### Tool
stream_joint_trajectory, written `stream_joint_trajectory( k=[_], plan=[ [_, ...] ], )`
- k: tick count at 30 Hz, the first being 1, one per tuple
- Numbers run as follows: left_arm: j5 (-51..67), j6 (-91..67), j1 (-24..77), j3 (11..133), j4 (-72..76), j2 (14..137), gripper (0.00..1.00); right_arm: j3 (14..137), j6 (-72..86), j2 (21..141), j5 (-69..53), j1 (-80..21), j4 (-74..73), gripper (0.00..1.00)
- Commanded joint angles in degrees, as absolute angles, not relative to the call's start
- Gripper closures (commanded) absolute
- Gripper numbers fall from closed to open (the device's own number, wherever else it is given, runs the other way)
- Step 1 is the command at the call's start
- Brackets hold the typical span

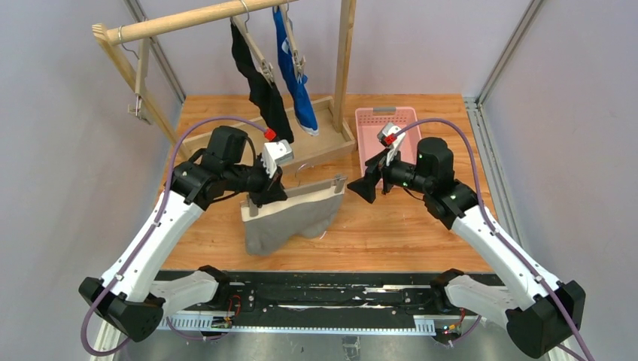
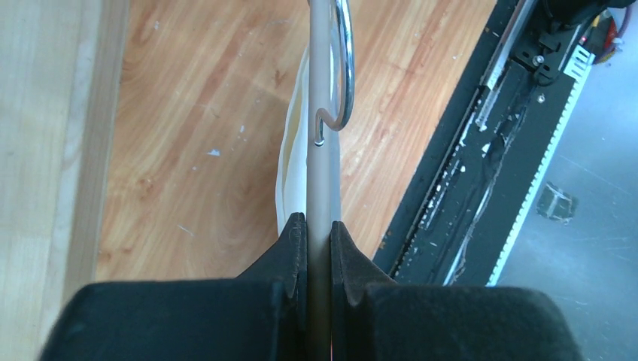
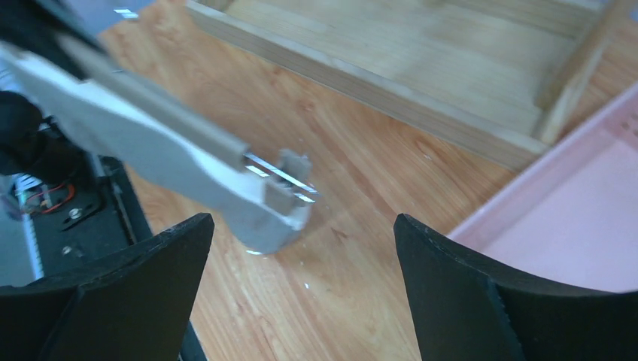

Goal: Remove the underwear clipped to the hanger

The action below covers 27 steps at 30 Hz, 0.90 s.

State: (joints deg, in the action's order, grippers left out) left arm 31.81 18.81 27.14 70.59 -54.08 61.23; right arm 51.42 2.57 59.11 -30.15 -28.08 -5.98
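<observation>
The left gripper [image 1: 265, 192] is clamped shut on the bar of a hanger [image 1: 316, 183] and holds it above the desk [image 1: 391, 233], in front of the rack [image 1: 188, 20]. The left wrist view shows both fingers [image 2: 295, 241] pressed flat against the bar just below the metal hook [image 2: 344, 68]. That grip probably serves to keep the hanger level and steady so the other arm can work on it.

The grey underwear [image 1: 290, 222] hangs from this hanger, its waistband along the bar and its lower edge hanging over the desk. The right gripper [image 1: 361, 184] has its jaws spread wide and holds nothing. It faces the clip [image 3: 290, 184] at the hanger's right end, which sits between and just beyond the fingertips in the right wrist view. It looks lined up to squeeze that clip or pull the cloth free.

The black underwear [image 1: 263, 86] and the blue underwear [image 1: 295, 75] are clipped to their own hangers on the rack, well apart from both grippers. A pink basket [image 1: 385, 113] stands just behind the right gripper, likely where freed garments go.
</observation>
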Motion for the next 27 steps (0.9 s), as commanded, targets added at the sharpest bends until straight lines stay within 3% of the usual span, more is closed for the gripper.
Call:
stream_joint_trajectory(
  k=[1,12,21,27],
  plan=[
    [32.9,22.0,27.4,73.8,-49.7,61.6,1.00,54.1,-0.4,57.1,-43.5,-27.5,-3.6,0.08],
    [44.6,25.9,27.4,72.7,-43.2,57.3,1.00,58.3,-4.4,59.9,-53.5,-25.4,-2.5,0.09],
    [44.7,26.8,27.4,72.4,-45.0,56.1,1.00,65.0,-5.0,63.0,-59.5,-20.7,-2.0,0.10],
    [44.2,25.6,27.4,70.8,-42.5,54.8,1.00,62.9,0.6,64.2,-66.9,-19.9,4.2,0.12]
  ],
)
